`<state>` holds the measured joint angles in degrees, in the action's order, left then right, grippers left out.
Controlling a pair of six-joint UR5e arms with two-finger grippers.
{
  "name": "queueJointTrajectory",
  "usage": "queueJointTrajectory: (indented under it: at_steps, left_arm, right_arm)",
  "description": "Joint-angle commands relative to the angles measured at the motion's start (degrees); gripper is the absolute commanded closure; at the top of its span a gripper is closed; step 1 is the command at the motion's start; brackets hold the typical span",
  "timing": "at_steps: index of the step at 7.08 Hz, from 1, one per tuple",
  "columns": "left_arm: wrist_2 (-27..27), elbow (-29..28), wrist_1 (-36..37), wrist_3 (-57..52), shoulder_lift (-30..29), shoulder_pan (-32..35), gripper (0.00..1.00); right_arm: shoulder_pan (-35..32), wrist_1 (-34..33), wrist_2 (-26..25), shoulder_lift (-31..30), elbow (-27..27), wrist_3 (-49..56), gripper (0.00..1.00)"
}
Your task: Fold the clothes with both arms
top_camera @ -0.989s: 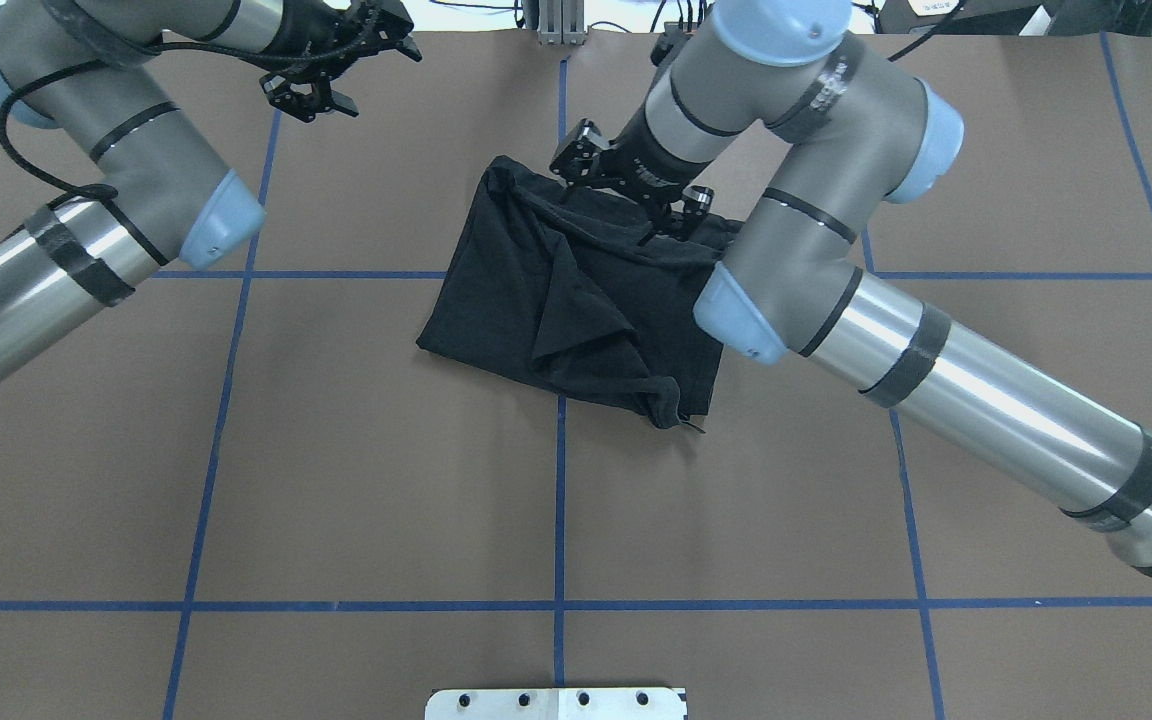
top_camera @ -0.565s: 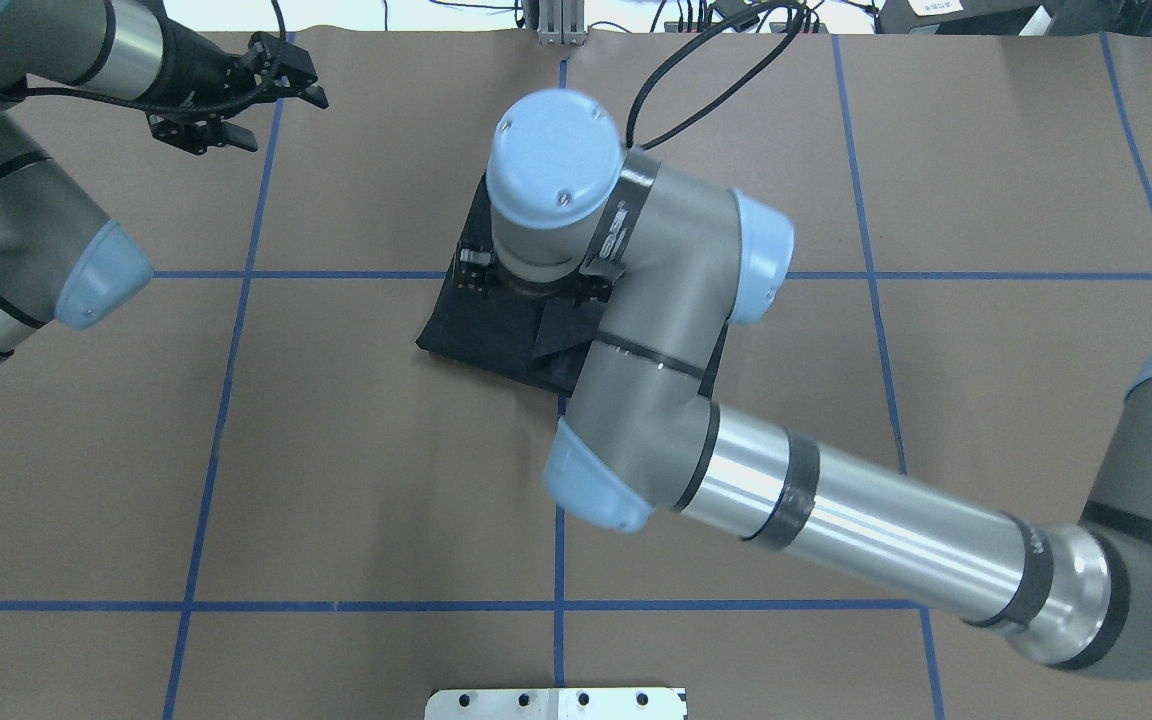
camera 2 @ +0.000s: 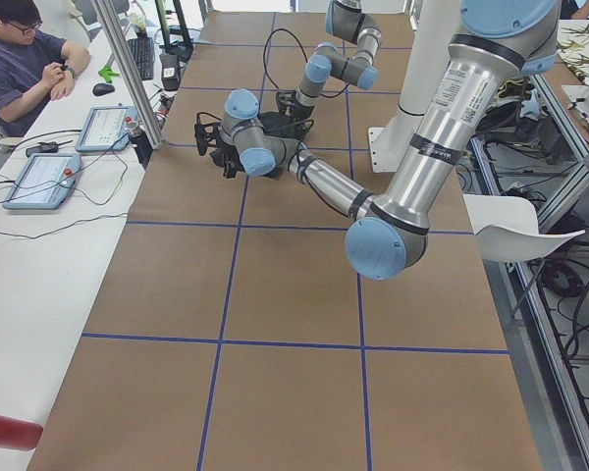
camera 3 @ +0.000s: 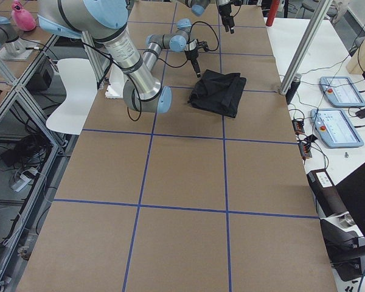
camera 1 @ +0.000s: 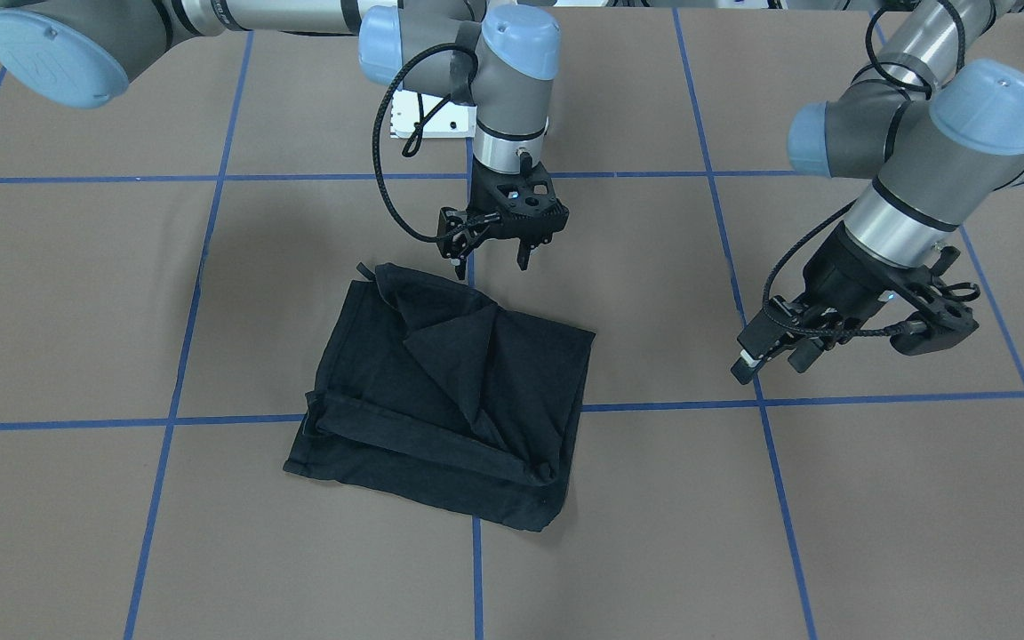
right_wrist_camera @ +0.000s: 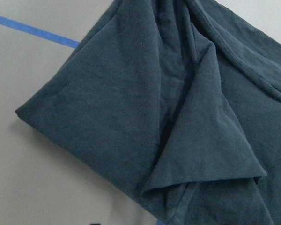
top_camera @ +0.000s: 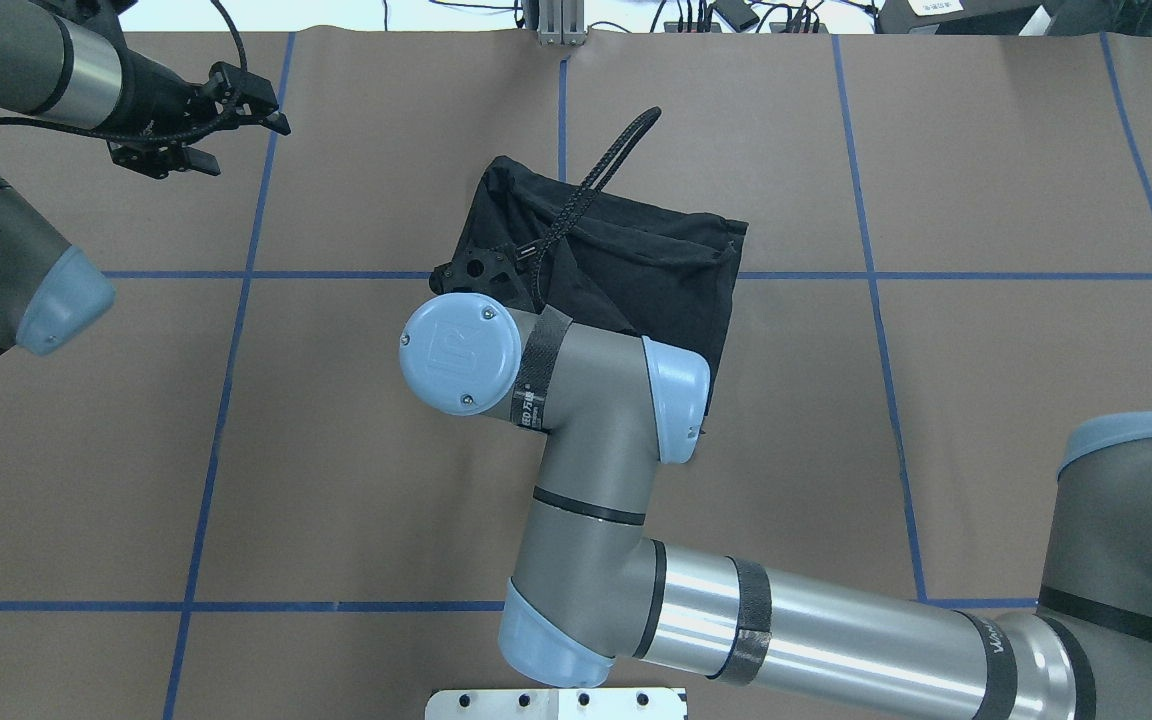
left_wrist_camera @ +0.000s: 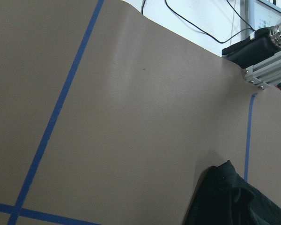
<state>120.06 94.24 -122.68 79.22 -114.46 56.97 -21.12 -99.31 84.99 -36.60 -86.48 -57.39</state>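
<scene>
Right gripper [camera 1: 491, 263] has drawn back above the T-shirt's [camera 1: 450, 400] near edge, jaws spread, empty; left gripper [camera 1: 769, 365] likewise, well left

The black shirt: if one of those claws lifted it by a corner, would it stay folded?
Probably not: the shirt lies in soft, creased layers with a loose triangular flap on top, so it would likely unfold and droop. It looks thin, so probably light. Pushed, it might bunch rather than slide.
</scene>
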Motion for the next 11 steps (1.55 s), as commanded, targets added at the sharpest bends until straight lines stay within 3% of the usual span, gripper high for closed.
queueJointTrajectory:
  at_steps: [1, 6, 8, 10, 11]
  left_arm:
    - [0.1, 0.0, -0.3, -0.1, 1.2, 0.0, 0.0]
    - [0.0, -0.4, -0.4, -0.1, 1.9, -0.1, 0.0]
    - [0.1, -0.2, -0.3, -0.1, 1.9, -0.1, 0.0]
    - [0.1, -0.3, -0.3, -0.1, 1.9, -0.2, 0.0]
    - [0.1, -0.3, -0.3, -0.1, 1.9, -0.2, 0.0]
  right_arm:
    - [0.2, 0.1, -4.5, 0.9, 4.2, 4.8, 0.18]
    - [0.6, 0.5, -4.7, 2.9, 8.2, 6.9, 0.27]
    - [1.1, 0.5, -4.7, 2.9, 8.6, 6.9, 0.41]
    - [1.4, 0.5, -5.5, 3.0, 9.8, 6.8, 0.43]
    - [1.4, 0.5, -5.5, 3.2, 9.8, 6.9, 0.52]
